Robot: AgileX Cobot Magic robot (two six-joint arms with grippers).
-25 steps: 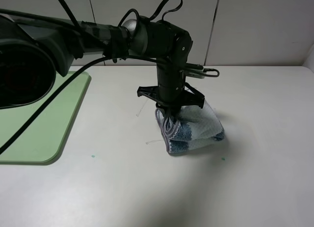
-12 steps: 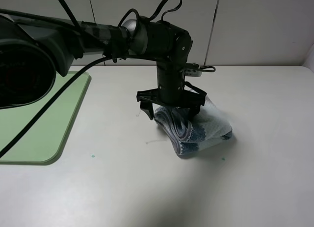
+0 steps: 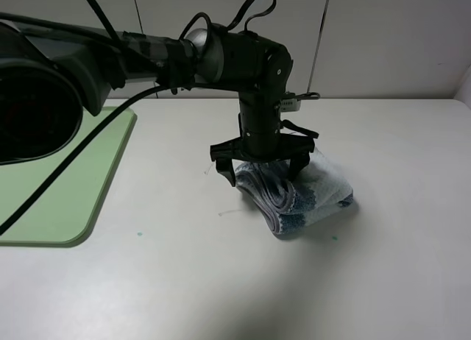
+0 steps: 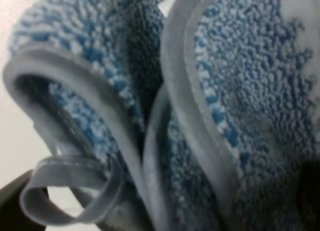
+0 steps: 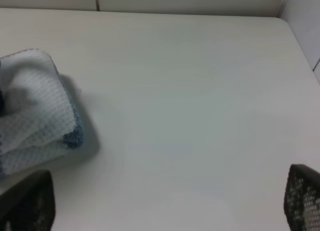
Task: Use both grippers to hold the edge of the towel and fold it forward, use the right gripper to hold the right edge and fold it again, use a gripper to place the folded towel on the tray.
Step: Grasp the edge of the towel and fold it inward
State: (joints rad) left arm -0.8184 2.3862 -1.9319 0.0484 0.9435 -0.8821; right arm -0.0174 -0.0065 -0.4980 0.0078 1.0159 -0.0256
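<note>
Writing or brand marks cannot be read anywhere in these views; the black arm shows no label that is clear enough. The towel (image 3: 298, 193) lies on the white counter (image 3: 383, 266) as a thick folded bundle, with slate-blue and white terry stripes and a thin grey hem (image 4: 187, 96). In the left wrist view the hem runs in several curved layers very close to the camera, and one loose loop of it curls at the side. The pile looks rough and fluffy.

The left tool (image 3: 265, 167) stands directly over the bundle, pointing down, with its jaws wide apart, one finger on each side of the towel's upper part; it does not pinch the cloth. The right tool (image 5: 165, 206) is also wide open; only its two black fingertips show at the corners of its own view, above the bare counter, well away from the towel.

The light-green tray (image 3: 51, 207) lies on the counter at the left of the high view, well apart from the towel.
</note>
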